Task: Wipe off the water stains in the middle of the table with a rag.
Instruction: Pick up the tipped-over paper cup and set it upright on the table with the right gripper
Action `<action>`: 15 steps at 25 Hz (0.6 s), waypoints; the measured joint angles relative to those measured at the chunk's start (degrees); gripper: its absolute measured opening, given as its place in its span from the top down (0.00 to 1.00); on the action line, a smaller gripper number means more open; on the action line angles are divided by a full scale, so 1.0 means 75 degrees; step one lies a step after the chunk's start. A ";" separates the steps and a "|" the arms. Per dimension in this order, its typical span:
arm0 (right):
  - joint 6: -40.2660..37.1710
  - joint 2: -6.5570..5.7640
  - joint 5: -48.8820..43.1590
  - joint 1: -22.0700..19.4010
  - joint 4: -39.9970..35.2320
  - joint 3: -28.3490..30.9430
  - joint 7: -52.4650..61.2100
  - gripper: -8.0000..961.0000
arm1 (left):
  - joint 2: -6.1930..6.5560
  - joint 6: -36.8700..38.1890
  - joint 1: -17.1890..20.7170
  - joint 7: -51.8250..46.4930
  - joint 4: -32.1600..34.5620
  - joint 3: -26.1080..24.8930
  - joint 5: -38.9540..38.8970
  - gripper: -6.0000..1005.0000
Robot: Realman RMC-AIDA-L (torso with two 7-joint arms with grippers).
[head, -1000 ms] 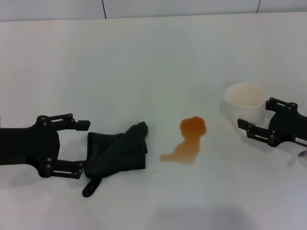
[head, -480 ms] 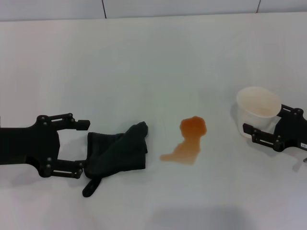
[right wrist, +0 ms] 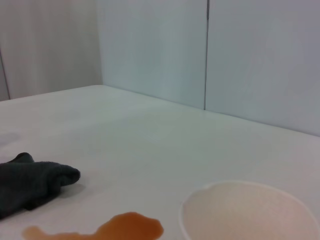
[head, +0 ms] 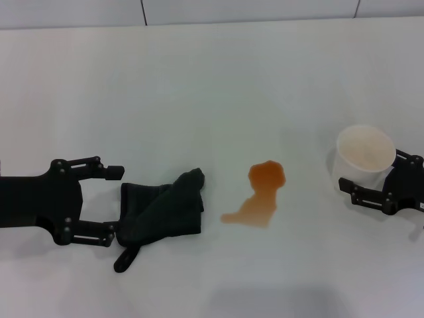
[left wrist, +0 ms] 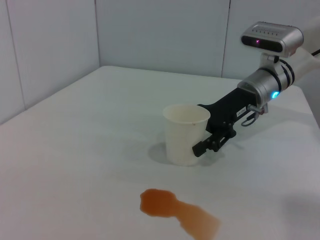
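Rag (head: 161, 212), dark grey and crumpled, lies toward the near left of the table (head: 212, 93), its near corner trailing a short tail toward the front edge. The left gripper (head: 116, 205) is at the left edge with its black fingers spread wide, their tips at the cloth's left end; whether they touch it cannot be told.

Toward the middle of the table, just right of the rag and apart from it, sit the water stains (head: 259, 194): an orange-brown translucent puddle, a rounded blob on the far side thinning into a tail that runs toward the near left.

At the right edge, the right gripper (head: 366, 179) reaches in around a white cup (head: 364, 156), which stands upright with its mouth open and well apart from the puddle. The left wrist view shows one black finger (left wrist: 209, 144) lying against the side of the cup; the other finger is hidden behind it, so a firm grip cannot be confirmed.

Beyond, the plain white surface runs to the far edge, where pale wall panels (head: 212, 10) rise.
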 joint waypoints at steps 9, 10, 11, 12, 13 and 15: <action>-0.0006 -0.0016 -0.0028 -0.0190 -0.0041 0.0012 0.0023 0.11 | 0.0007 -0.0019 -0.0045 0.0004 0.0002 0.0000 0.0000 0.11; -0.0012 -0.0016 -0.0028 -0.0225 -0.0052 0.0036 0.0024 0.10 | 0.0007 -0.0022 -0.0048 0.0003 0.0002 0.0000 0.0000 0.11; -0.0033 -0.0016 -0.0028 -0.0268 -0.0073 0.0061 0.0023 0.09 | 0.0008 -0.0025 -0.0052 0.0004 0.0001 0.0000 0.0000 0.11; -0.0073 -0.0016 -0.0028 -0.0332 -0.0110 0.0088 0.0016 0.09 | 0.0010 -0.0028 -0.0055 0.0004 0.0000 0.0000 0.0000 0.11; -0.0133 -0.0016 -0.0028 -0.0405 -0.0162 0.0117 0.0004 0.09 | 0.0011 -0.0029 -0.0058 0.0003 -0.0001 0.0000 0.0000 0.11; -0.0259 -0.0013 -0.0028 -0.0577 -0.0297 0.0187 -0.0004 0.09 | 0.0012 -0.0031 -0.0059 0.0004 -0.0001 0.0000 0.0000 0.11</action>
